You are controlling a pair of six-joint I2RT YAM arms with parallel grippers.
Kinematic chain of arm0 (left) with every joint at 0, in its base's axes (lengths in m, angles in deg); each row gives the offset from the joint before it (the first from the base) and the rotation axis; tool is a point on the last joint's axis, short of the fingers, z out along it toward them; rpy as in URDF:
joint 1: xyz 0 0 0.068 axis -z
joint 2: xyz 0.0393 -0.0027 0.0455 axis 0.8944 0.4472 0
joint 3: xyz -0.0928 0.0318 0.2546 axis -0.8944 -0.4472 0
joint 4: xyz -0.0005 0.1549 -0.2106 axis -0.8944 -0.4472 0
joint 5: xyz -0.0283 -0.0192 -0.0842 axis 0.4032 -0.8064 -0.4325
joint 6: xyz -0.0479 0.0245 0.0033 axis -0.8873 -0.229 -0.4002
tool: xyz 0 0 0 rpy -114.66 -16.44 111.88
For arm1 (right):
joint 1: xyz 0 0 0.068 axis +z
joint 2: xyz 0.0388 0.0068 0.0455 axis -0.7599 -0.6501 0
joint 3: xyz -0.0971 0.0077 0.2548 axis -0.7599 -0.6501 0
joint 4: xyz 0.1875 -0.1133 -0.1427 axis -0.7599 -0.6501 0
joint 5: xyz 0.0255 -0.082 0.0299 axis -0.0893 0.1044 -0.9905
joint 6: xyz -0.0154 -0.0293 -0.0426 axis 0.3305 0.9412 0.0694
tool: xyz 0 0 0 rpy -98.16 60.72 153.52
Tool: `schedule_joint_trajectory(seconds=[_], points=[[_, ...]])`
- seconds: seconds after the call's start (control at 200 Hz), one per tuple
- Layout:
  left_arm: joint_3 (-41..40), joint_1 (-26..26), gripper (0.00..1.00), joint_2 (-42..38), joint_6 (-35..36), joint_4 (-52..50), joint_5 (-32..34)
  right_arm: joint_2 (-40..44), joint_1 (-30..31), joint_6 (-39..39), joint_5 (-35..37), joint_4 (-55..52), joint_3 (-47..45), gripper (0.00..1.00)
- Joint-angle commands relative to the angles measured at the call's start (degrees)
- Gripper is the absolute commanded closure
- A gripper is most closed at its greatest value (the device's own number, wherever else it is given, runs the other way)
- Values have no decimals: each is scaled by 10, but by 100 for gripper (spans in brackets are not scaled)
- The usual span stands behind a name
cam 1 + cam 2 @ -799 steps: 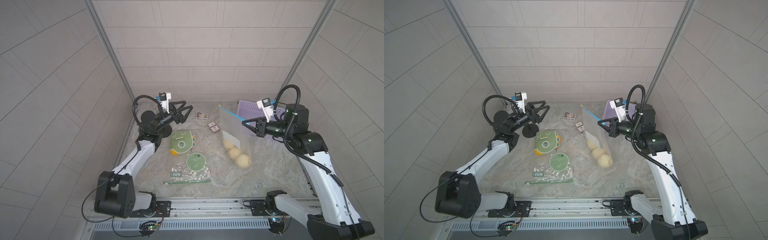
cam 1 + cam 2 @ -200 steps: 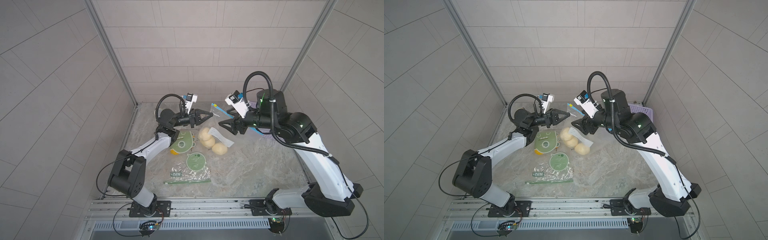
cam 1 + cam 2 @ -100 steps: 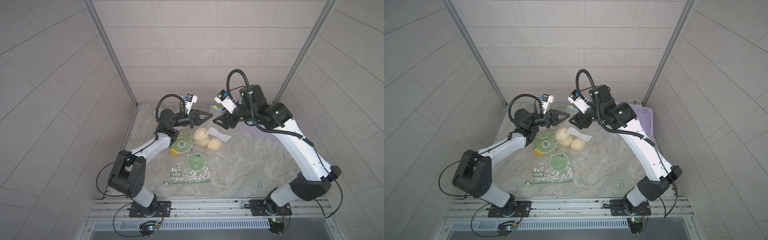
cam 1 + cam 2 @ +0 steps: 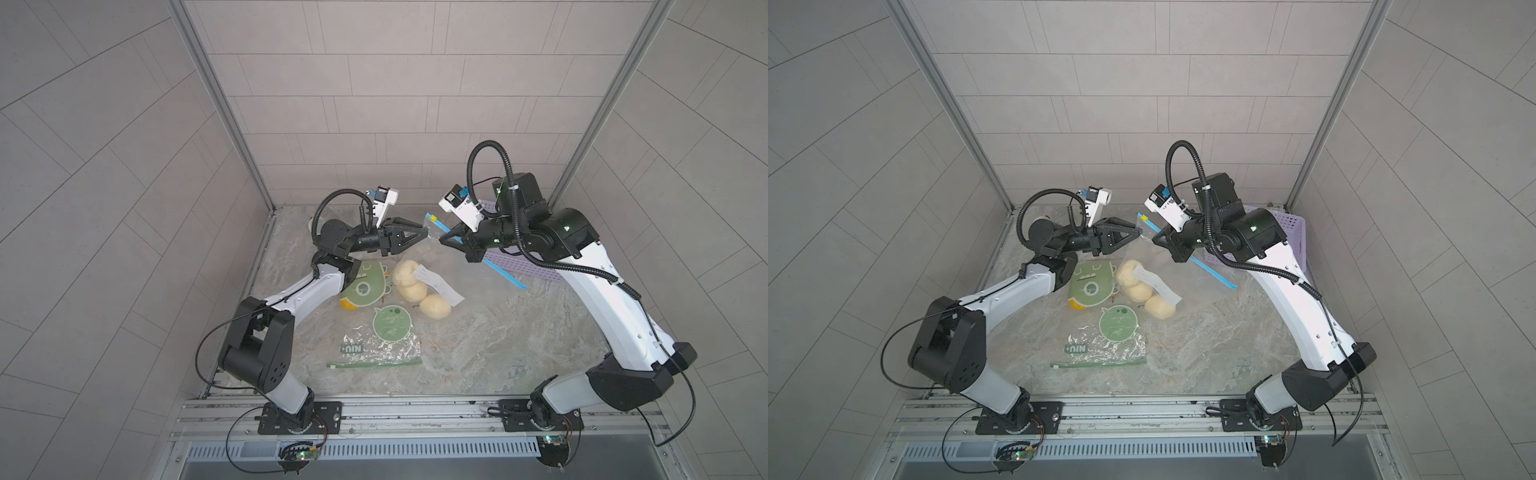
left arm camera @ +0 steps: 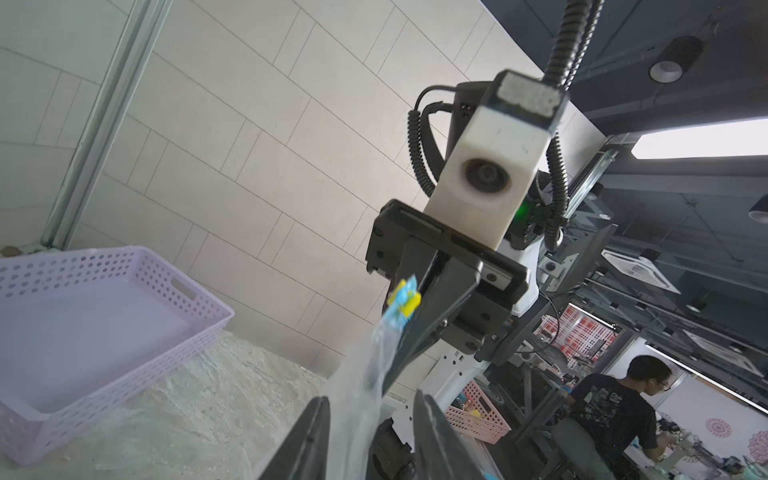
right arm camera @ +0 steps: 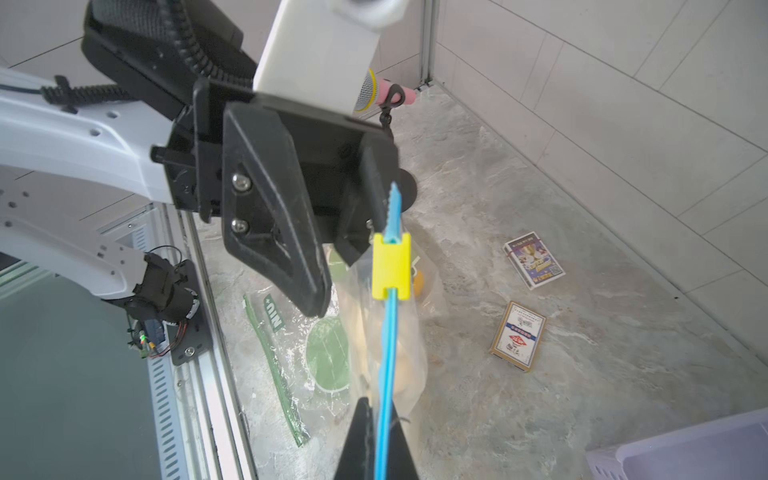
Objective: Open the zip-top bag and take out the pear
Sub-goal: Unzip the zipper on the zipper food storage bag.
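The clear plastic zip-top bag (image 4: 437, 285) hangs slack from its blue zip strip (image 6: 388, 353), its bottom resting on the marbled tabletop (image 4: 498, 332) with three pale yellow pears (image 4: 412, 291) lumped inside. I judge the film light, soft and slippery, with the fruit the only real weight, so the stiffer strip and its yellow slider (image 6: 391, 266) are the places to take hold. My right gripper (image 6: 380, 449) is pressed together on the strip partway along. My left gripper (image 5: 372, 436) stands spread, with film near the slider end between its fingers (image 5: 309, 436) but not clamped. The pears look firm yet bruisable, so a gentle, wide hold should suit them. The back wall (image 4: 374, 166) and the lilac perforated basket (image 4: 1289, 232) crowd me behind, and green-printed pouches (image 4: 390, 323) lie just beside the pears. Bare tabletop towards the front rail (image 4: 415, 409) on my right gives room.
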Motion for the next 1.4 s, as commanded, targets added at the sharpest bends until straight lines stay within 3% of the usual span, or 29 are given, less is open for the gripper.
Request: schedule_joint_trajectory(seconds=[0.0,0.065,0.225,0.585,0.716,0.821,0.941,1.231,1.271,1.341,1.396], points=[[48,6,45,0,-45,66,-25,22,0,28,-51,-20,-4,100],[65,6,45,9,-54,66,-34,22,0,28,-57,-22,-5,100],[72,9,62,22,-65,66,-58,22,-1,26,-58,-25,-3,100],[41,16,55,16,-69,66,-79,20,-12,21,-71,-27,3,100],[37,15,64,16,-72,66,-85,22,-17,18,-75,-26,-1,100],[34,15,79,17,-72,66,-85,25,-19,18,-76,-22,-3,100],[33,15,80,20,-77,66,-91,25,-26,15,-84,-21,-4,100],[36,15,95,22,-68,67,-82,21,-26,14,-101,-23,-3,100],[38,15,98,21,-65,67,-75,21,-26,13,-109,-23,-1,89],[48,16,100,19,-68,66,-67,20,-25,4,-124,-16,9,48],[52,16,100,18,-71,66,-68,18,-21,-3,-123,-6,23,40]])
